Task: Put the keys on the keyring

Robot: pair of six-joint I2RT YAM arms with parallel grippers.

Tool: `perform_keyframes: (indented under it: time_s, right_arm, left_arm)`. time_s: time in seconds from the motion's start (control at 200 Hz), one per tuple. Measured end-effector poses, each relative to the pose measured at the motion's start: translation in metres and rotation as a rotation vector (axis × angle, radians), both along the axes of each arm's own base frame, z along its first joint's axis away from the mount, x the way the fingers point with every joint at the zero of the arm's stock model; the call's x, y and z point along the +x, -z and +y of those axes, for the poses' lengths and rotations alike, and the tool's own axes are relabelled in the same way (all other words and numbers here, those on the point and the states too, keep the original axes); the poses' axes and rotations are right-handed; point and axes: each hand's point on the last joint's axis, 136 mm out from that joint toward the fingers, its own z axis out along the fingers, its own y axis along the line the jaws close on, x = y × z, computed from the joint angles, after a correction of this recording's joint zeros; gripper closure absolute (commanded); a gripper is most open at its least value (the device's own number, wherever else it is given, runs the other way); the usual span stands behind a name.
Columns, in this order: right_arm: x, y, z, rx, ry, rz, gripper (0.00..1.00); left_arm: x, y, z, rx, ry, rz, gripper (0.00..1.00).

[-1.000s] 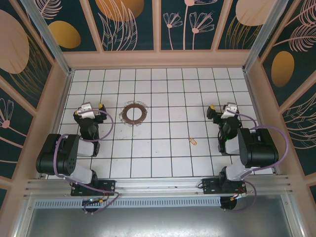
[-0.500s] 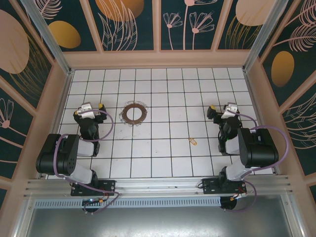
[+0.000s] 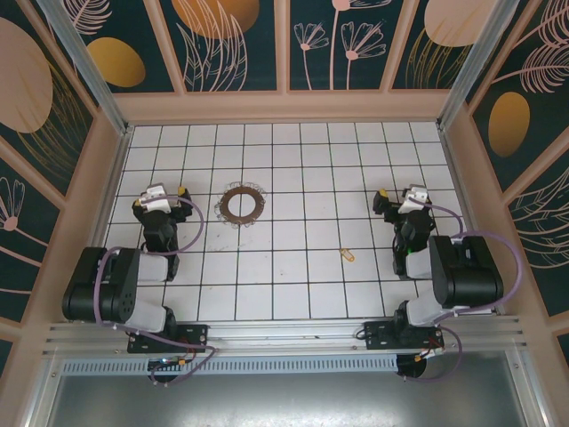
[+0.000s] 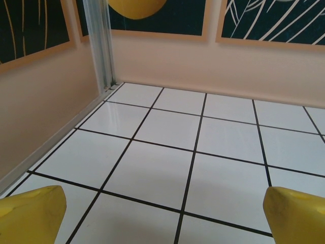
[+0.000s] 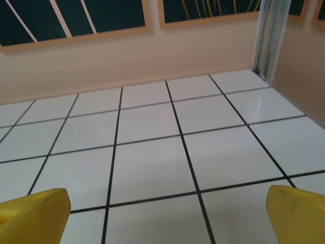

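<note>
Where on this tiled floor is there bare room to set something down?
Free: the middle tiles between keyring and key, and the far rows along the back wall. Crowded: both near corners, taken by the left arm and right arm.

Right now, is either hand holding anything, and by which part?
Nothing is held. The left hand and the right hand are both open and empty. The keys and the keyring lie apart on the tiles.

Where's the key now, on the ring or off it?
Off. The key lies loose on the table, well apart from the ring.
</note>
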Motion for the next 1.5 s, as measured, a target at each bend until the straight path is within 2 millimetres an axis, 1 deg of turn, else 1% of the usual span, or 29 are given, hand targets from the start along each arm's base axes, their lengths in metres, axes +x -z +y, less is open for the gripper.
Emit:
perform_keyframes:
  time_s: [0.08, 0.165, 0.255, 0.315, 0.35, 0.42, 0.455, 0.556, 0.626, 0.696, 0.741, 0.781, 0.846, 0.906, 0.991, 1.061, 1.126, 1.196, 1.246, 1.326, 1.426, 1.501]
  right_arm:
    - [-0.004, -0.021, 0.009, -0.013, -0.001, -0.040, 0.01]
    - [-0.004, -0.048, 0.019, 0.010, -0.001, -0.081, 0.01]
    - [0.006, -0.068, 0.026, 0.069, 0.002, -0.070, 0.01]
    - [0.016, -0.077, 0.033, 0.106, -0.008, -0.036, 0.01]
    - [0.020, -0.079, 0.039, 0.123, -0.021, -0.015, 0.01]
    - [0.026, -0.079, 0.057, 0.147, -0.071, 0.033, 0.01]
    - [0.027, -0.075, 0.069, 0.156, -0.112, 0.067, 0.01]
    - [0.031, -0.055, 0.110, 0.161, -0.238, 0.187, 0.01]
    - [0.032, -0.040, 0.143, 0.156, -0.338, 0.274, 0.01]
    - [0.031, -0.030, 0.171, 0.160, -0.434, 0.335, 0.01]
    - [0.029, -0.026, 0.186, 0.166, -0.488, 0.363, 0.01]
    - [0.027, -0.023, 0.196, 0.172, -0.529, 0.385, 0.01]
    - [0.022, -0.020, 0.207, 0.181, -0.582, 0.411, 0.01]
    - [0.016, -0.017, 0.215, 0.188, -0.621, 0.435, 0.02]
    - [0.007, -0.013, 0.224, 0.195, -0.670, 0.460, 0.03]
    - [-0.001, -0.007, 0.227, 0.199, -0.697, 0.479, 0.05]
    - [-0.012, 0.003, 0.225, 0.204, -0.708, 0.506, 0.06]
    - [-0.026, 0.014, 0.222, 0.210, -0.715, 0.537, 0.07]
    - [-0.034, 0.019, 0.220, 0.214, -0.722, 0.550, 0.07]
    - [-0.042, 0.021, 0.217, 0.215, -0.726, 0.554, 0.07]
    - [-0.046, 0.018, 0.215, 0.216, -0.728, 0.535, 0.06]
    - [-0.049, 0.014, 0.214, 0.215, -0.730, 0.516, 0.06]
  left_arm:
    - [0.003, -0.019, 0.000, -0.013, -0.002, -0.017, 0.01]
    - [-0.001, -0.046, 0.000, -0.053, -0.006, -0.065, 0.01]
    - [-0.009, -0.068, -0.001, -0.109, -0.002, -0.097, 0.01]
    - [-0.013, -0.077, -0.006, -0.148, 0.022, -0.100, 0.01]
    - [-0.015, -0.082, -0.012, -0.177, 0.053, -0.100, 0.01]
    - [-0.018, -0.092, -0.029, -0.248, 0.141, -0.092, 0.01]
    - [-0.018, -0.095, -0.039, -0.290, 0.188, -0.079, 0.01]
    - [-0.011, -0.102, -0.068, -0.406, 0.326, 0.003, 0.01]
    - [-0.004, -0.103, -0.089, -0.457, 0.406, 0.071, 0.01]
    - [-0.003, -0.095, -0.112, -0.480, 0.476, 0.145, 0.01]
    - [-0.006, -0.085, -0.128, -0.487, 0.517, 0.199, 0.01]
    - [-0.010, -0.075, -0.140, -0.492, 0.544, 0.248, 0.05]
    - [-0.013, -0.053, -0.154, -0.500, 0.566, 0.339, 0.12]
    - [-0.014, -0.033, -0.164, -0.501, 0.561, 0.422, 0.16]
    - [-0.016, -0.011, -0.181, -0.473, 0.557, 0.525, 0.22]
    - [-0.016, 0.000, -0.200, -0.441, 0.566, 0.585, 0.27]
    - [-0.016, 0.006, -0.218, -0.408, 0.573, 0.625, 0.32]
    - [-0.012, 0.014, -0.231, -0.371, 0.557, 0.657, 0.36]
    - [-0.009, 0.020, -0.237, -0.344, 0.538, 0.680, 0.39]
    - [-0.006, 0.031, -0.245, -0.310, 0.510, 0.707, 0.44]
    - [-0.007, 0.048, -0.251, -0.263, 0.465, 0.762, 0.51]
    - [-0.005, 0.057, -0.257, -0.230, 0.439, 0.786, 0.53]
